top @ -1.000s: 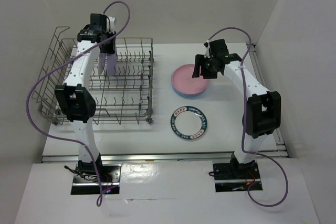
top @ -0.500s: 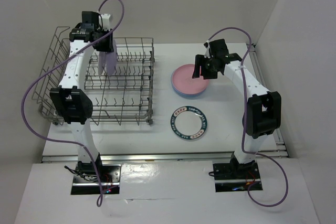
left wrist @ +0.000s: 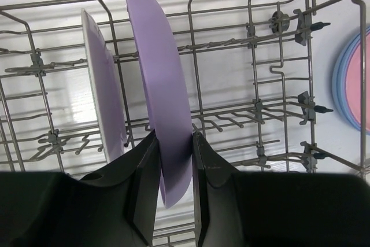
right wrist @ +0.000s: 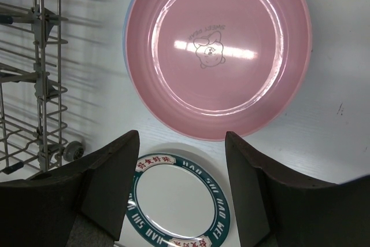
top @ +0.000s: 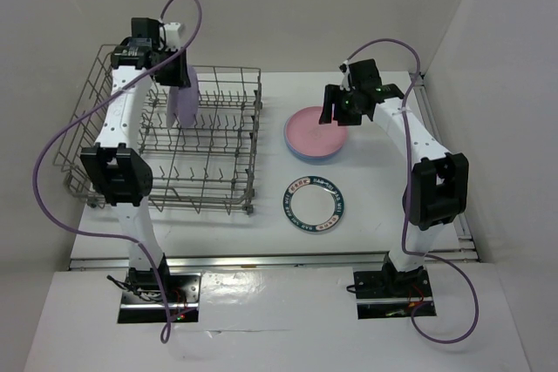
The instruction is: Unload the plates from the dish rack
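Lavender plate point(left wrist: 162, 85) gripped on edge at the dish rack point(top: 225, 69); right end effector point(right wrist: 180, 137) released above the pink plate point(right wrist: 219, 50).
The lavender plate is clamped upright between the fingers of the left end effector point(left wrist: 173, 138), over the far part of the dish rack, just beside a white plate point(left wrist: 104, 96) standing among the tines. The right end effector is held spread above the pink plate, which is stacked on a blue plate point(top: 301, 153) on the desk point(top: 384, 189). A teal-rimmed plate point(top: 315, 202) lies flat near the stack, closer to the arm bases.
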`<action>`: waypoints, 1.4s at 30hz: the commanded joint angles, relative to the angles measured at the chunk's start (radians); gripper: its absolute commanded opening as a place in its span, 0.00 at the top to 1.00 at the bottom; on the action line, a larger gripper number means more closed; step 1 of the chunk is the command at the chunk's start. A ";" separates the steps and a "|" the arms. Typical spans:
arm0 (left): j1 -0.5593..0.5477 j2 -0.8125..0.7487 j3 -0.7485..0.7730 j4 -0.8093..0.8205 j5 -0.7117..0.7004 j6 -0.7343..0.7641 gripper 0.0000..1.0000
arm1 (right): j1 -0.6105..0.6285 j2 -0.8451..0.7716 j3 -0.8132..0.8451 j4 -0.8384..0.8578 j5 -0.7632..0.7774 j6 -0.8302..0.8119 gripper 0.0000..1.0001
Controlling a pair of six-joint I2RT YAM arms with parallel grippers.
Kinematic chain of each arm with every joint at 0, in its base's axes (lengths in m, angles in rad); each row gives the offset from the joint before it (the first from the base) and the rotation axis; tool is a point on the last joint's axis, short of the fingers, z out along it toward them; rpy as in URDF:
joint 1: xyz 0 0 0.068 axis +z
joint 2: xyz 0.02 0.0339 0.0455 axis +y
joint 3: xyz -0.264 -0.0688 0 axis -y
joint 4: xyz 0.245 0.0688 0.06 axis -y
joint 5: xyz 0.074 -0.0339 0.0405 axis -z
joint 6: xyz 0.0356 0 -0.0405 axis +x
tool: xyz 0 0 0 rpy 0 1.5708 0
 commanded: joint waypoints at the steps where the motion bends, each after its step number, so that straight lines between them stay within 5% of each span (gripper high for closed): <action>1: 0.060 -0.035 0.087 0.150 0.046 -0.028 1.00 | 0.020 -0.034 0.043 -0.027 0.000 -0.003 0.32; 8: 0.158 0.031 0.149 0.139 0.233 -0.094 1.00 | 0.029 -0.034 0.060 -0.047 0.000 -0.003 0.32; 17: 0.146 -0.010 0.128 0.125 0.419 -0.036 1.00 | 0.066 -0.002 0.124 -0.070 0.043 0.006 0.32; 23: 0.072 -0.090 0.148 0.087 0.419 -0.004 1.00 | 0.075 -0.028 0.134 -0.045 0.054 0.080 0.32; 34: -0.155 -0.178 0.102 0.077 0.128 0.218 1.00 | 0.031 -0.117 0.152 0.090 -0.068 0.158 0.31; 42: -0.451 -0.230 -0.182 0.191 -0.183 0.401 1.00 | -0.091 -0.141 0.132 0.211 -0.199 0.264 0.27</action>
